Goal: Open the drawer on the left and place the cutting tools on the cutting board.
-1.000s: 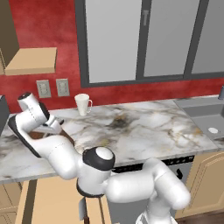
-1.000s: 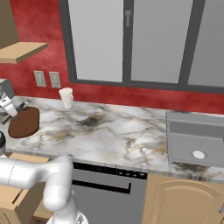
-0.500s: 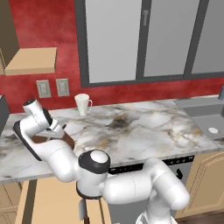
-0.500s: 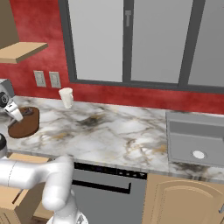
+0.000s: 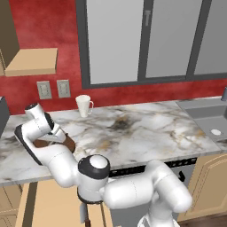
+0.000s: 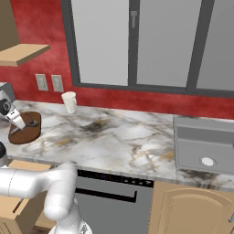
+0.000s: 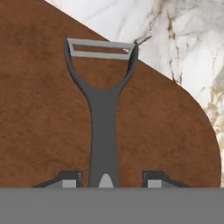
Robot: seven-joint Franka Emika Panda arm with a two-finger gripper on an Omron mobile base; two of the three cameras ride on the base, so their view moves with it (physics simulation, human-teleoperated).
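Observation:
A dark grey peeler (image 7: 104,131) with a Y-shaped head lies flat on the dark brown cutting board (image 7: 39,118). My gripper (image 7: 113,180) hovers over the end of its handle, open. The fingertips (image 7: 70,180) stand on either side of the handle with a gap to it. From the right base view the board (image 6: 26,130) sits at the counter's left end, with the gripper (image 6: 19,123) low over it. In the left base view the hand (image 5: 44,124) covers most of the board (image 5: 62,142). The tan drawer (image 5: 51,197) stands pulled out below the counter.
A white mug (image 5: 83,105) stands by the red wall, right of the board. The marble counter (image 6: 119,137) runs right to a grey sink (image 6: 205,146). A dark dishwasher front (image 6: 114,201) lies under the counter. A wooden shelf (image 5: 33,61) hangs above left.
The hand came down a little toward the board. Its jaws, open a moment ago, are still open and have not yet gripped the peeler.

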